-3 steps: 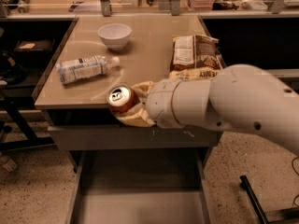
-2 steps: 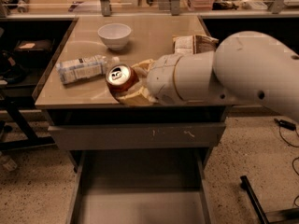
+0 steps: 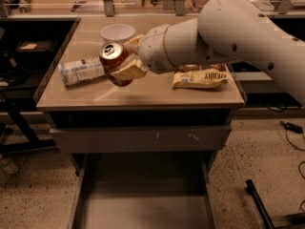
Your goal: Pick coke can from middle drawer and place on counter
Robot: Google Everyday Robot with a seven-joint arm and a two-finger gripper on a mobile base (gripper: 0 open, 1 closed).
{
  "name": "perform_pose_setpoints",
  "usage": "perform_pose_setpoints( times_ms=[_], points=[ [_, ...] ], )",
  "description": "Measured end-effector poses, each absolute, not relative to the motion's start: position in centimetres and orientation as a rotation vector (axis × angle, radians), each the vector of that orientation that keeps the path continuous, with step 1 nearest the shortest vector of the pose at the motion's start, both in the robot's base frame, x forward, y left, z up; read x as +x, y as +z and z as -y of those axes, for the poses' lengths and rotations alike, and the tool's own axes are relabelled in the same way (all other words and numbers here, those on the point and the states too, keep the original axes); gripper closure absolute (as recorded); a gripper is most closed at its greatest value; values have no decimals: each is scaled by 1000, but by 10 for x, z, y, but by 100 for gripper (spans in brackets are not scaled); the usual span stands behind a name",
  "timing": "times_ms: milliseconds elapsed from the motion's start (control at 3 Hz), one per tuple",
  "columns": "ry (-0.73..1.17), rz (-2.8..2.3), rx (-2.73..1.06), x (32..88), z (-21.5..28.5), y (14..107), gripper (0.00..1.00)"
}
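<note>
The red coke can (image 3: pixel 113 62) with its silver top is held in my gripper (image 3: pixel 125 61), which is shut on it. The tan fingers (image 3: pixel 129 69) clasp the can's sides. Gripper and can hang just above the beige counter (image 3: pixel 143 92), over its left-middle part, next to the clear plastic bottle (image 3: pixel 81 70). The can is tilted with its top facing up and left. The middle drawer (image 3: pixel 143 199) is pulled open below the cabinet front, and its grey floor is bare. My white arm (image 3: pixel 228 32) reaches in from the upper right.
A white bowl (image 3: pixel 117 32) stands at the back of the counter. A chip bag (image 3: pixel 200 78) lies on the right side, partly under my arm. The closed upper drawer front (image 3: pixel 143 138) has white scratches. Dark shelving stands at either side.
My gripper has carried the coke can up and back from the counter's front edge to over the counter top, closer to the bottle. The arm has risen and swung further over the counter.
</note>
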State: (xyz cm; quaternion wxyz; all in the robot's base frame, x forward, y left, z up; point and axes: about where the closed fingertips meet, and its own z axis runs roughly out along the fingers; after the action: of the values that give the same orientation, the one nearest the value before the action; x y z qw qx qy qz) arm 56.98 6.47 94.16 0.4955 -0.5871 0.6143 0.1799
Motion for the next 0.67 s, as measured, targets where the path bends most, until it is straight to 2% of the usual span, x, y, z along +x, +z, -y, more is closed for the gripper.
perform_pose_setpoints(
  times_ms=[667],
  points=[
    [617,-1571,-1478,622,-92,894,100]
  ],
)
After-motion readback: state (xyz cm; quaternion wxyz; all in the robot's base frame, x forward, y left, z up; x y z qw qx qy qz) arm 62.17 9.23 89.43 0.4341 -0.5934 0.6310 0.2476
